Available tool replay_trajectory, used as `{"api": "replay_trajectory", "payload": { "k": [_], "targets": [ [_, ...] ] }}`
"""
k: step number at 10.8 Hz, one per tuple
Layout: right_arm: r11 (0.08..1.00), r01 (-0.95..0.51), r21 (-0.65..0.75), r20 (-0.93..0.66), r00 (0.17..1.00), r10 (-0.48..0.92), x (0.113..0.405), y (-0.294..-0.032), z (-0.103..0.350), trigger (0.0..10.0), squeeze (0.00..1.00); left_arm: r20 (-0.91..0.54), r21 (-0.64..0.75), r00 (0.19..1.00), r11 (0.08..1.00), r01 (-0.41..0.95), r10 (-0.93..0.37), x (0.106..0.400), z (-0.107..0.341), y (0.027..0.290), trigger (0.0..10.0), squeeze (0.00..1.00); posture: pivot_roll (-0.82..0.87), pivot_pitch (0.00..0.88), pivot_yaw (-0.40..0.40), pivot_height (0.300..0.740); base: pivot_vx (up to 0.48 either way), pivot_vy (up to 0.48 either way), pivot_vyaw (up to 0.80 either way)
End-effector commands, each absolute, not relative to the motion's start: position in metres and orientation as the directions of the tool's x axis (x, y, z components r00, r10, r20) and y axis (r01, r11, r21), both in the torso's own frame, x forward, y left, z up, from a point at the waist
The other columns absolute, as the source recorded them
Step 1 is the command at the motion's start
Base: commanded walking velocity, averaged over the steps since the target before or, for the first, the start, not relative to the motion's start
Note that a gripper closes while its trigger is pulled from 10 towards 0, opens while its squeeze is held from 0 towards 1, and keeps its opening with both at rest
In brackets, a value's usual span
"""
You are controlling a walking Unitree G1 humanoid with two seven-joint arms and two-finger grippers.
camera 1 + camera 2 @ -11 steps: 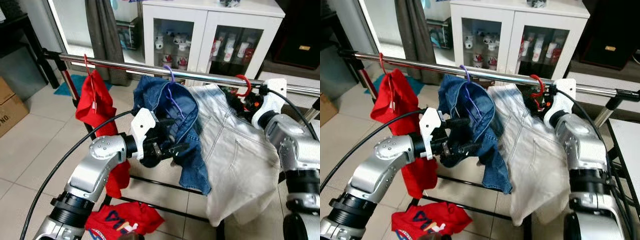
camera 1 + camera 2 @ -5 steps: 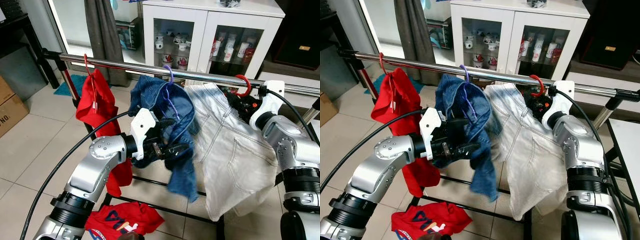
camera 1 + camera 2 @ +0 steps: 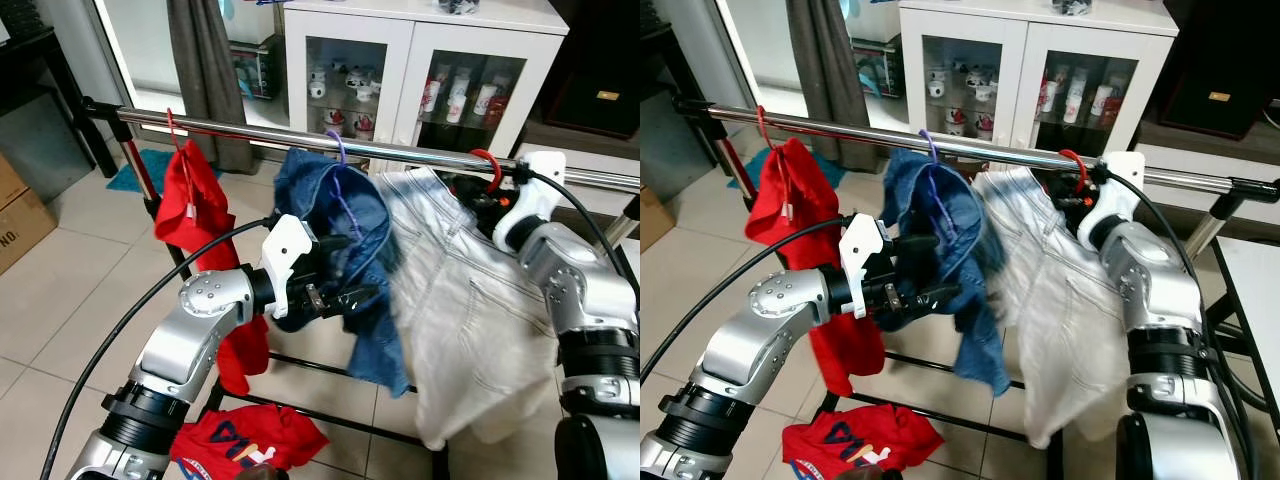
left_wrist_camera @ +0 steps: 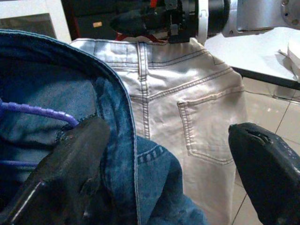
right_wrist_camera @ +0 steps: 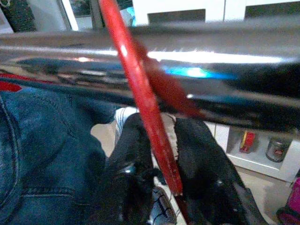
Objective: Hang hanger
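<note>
Three garments share the rail (image 3: 420, 152): my left end effector (image 3: 335, 297) gapes beside soft blue denim (image 3: 345, 215); my right end effector (image 5: 161, 154) pinches the stiff, slippery red hanger (image 5: 140, 93) below its hook, heavy pale jeans (image 3: 470, 300) dragging

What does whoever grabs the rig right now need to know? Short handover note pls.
Right gripper: up at the rail, fingers pinched on the red hanger carrying the white jeans; its hook sits over the rail.
Left gripper: open, fingers either side of the blue jeans, which hang on a purple hanger on the rail.
Red shirt hangs on the rail further left; another red garment lies on the floor.
Done: red hanger looks hooked.
Left: release right gripper, pull both arms back.
</note>
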State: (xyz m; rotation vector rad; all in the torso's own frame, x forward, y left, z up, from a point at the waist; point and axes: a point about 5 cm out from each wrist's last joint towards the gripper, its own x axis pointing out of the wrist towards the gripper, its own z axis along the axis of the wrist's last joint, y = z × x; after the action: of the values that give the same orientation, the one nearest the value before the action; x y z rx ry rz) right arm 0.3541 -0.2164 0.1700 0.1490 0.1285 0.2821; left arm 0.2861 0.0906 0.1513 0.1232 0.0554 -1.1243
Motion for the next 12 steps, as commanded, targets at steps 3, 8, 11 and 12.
{"api": "replay_trajectory", "payload": {
  "k": [3, 8, 11, 12],
  "targets": [
    [0.945, -0.286, 0.156, -0.107, 0.947, 0.304, 0.355, -0.213, 0.169, 0.0, 0.00, -0.113, 0.099, 0.437, 0.428, 0.898, -0.892, 0.289, 0.155, 0.090, 10.0, 0.65, -0.06, 0.000, 0.024, 0.740, 0.000, 0.000, 0.00],
    [0.955, -0.260, 0.143, -0.046, 0.962, 0.269, 0.352, -0.217, 0.176, 0.0, 0.00, -0.103, 0.113, 0.462, 0.451, 0.885, -0.881, 0.291, 0.157, 0.091, 10.0, 0.65, -0.05, 0.000, 0.026, 0.740, 0.000, 0.000, 0.00],
    [0.966, -0.256, -0.034, 0.086, 0.962, 0.258, 0.337, -0.220, 0.199, 0.0, 0.00, -0.084, 0.120, 0.498, 0.487, 0.865, -0.863, 0.294, 0.159, 0.092, 10.0, 0.65, -0.05, 0.000, 0.027, 0.740, 0.000, 0.000, 0.00],
    [0.964, -0.259, -0.062, 0.102, 0.959, 0.264, 0.333, -0.220, 0.201, 0.0, 0.00, -0.083, 0.120, 0.504, 0.494, 0.861, -0.860, 0.295, 0.159, 0.092, 10.0, 0.65, -0.06, 0.000, 0.029, 0.740, 0.000, 0.000, 0.00]
  ]
}}
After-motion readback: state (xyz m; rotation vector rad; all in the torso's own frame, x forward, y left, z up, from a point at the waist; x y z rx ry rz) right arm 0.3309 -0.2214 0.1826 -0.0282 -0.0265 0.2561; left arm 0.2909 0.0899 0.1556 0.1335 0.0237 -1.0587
